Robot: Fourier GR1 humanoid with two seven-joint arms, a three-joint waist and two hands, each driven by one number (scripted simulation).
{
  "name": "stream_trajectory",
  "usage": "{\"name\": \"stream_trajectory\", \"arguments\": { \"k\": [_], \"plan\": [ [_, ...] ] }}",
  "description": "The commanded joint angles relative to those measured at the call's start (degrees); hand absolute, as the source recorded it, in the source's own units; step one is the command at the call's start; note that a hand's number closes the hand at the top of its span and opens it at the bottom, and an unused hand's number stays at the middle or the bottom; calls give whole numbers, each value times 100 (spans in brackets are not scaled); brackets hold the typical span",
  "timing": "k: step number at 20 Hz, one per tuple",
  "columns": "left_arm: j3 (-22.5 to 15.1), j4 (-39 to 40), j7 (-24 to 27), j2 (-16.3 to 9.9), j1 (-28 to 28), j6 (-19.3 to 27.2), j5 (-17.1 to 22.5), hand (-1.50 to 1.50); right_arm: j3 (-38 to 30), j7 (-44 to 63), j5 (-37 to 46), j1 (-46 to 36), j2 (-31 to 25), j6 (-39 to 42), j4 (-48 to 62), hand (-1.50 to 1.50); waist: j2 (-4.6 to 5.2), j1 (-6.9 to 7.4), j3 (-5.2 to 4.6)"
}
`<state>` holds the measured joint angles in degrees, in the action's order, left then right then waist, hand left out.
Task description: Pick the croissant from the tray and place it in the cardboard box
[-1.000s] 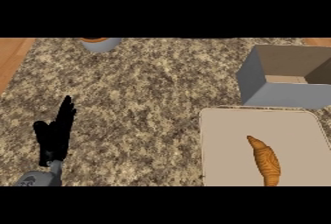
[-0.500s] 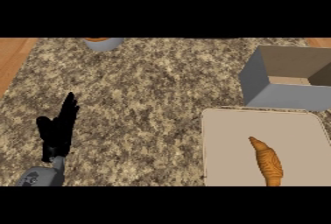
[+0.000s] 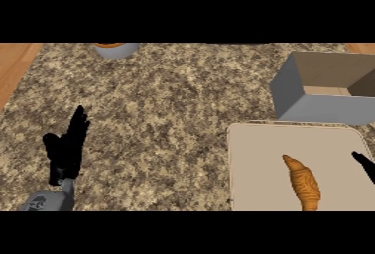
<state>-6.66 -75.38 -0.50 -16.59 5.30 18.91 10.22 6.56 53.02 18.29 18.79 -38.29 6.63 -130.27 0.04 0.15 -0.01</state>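
We have a single view, from the robot's head, looking steeply down onto a speckled granite counter (image 3: 176, 99). It sits fairly close above the work surface. The near edge lies at the bottom, the far edge at the top. A strip of wood (image 3: 15, 64) shows at the far left.

The croissant (image 3: 302, 183) is looking golden brown, the tray (image 3: 256, 163) is showing cream, and the speckled counter (image 3: 183, 99) is looking brown and grey.
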Motion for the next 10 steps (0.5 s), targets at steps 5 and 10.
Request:
{"name": "stream_trajectory", "arguments": {
  "k": [5,10],
  "plan": [
    [276,201,-26,95,145,-172,-151,0,299,658,509,-691,625,558,371,-150,-4,-14,1],
    [316,480,186,305,185,-142,-295,0,331,867,646,-1046,876,679,750,-150,-2,-22,0]
  ]
}}
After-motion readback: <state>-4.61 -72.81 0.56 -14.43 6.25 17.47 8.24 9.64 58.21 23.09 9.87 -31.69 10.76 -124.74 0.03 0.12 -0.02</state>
